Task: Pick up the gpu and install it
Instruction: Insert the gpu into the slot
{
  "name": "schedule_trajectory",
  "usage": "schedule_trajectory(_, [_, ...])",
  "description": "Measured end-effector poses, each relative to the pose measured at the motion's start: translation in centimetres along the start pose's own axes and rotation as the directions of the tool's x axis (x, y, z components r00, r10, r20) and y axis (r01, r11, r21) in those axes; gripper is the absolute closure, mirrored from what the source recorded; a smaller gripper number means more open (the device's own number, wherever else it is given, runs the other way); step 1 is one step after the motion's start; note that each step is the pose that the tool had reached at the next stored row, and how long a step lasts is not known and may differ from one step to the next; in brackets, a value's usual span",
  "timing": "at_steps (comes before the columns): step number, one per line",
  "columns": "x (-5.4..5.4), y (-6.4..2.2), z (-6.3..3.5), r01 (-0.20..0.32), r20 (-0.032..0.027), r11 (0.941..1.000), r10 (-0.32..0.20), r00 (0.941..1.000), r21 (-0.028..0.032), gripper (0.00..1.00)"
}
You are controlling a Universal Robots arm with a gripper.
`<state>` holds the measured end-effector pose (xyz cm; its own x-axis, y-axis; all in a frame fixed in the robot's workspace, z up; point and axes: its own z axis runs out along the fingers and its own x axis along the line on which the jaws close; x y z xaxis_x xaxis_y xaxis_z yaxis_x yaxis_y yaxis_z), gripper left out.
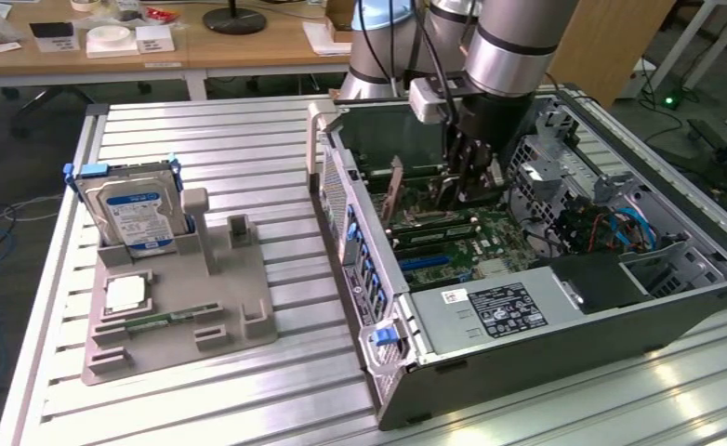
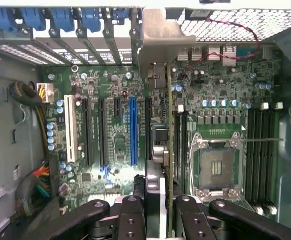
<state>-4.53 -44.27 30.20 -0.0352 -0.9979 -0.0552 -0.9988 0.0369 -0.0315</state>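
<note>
Robot gripper (image 2: 159,207) was inside the open PC case (image 1: 376,307), clamped on the gpu (image 2: 169,135). Card stood on edge over the motherboard (image 2: 110,100), just beside the blue slot (image 2: 133,130). Pick-up looked done; couldn't tell if fully seated.

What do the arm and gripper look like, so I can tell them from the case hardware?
The arm is silver-grey and cylindrical with a black band; black cables run down to a small white box at the wrist. The gripper is black, its fingers flat linked bars with round holes.
</note>
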Motion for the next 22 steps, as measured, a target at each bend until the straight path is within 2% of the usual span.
schedule_trajectory(11, [0.2,0.27,1.98,0.003,-0.0002,1.0000,-0.003,1.0000,-0.0002,0.72])
schedule_trajectory(22, [1.2,0.56,3.19,0.003,-0.0003,1.0000,-0.003,1.0000,-0.0002,0.72])
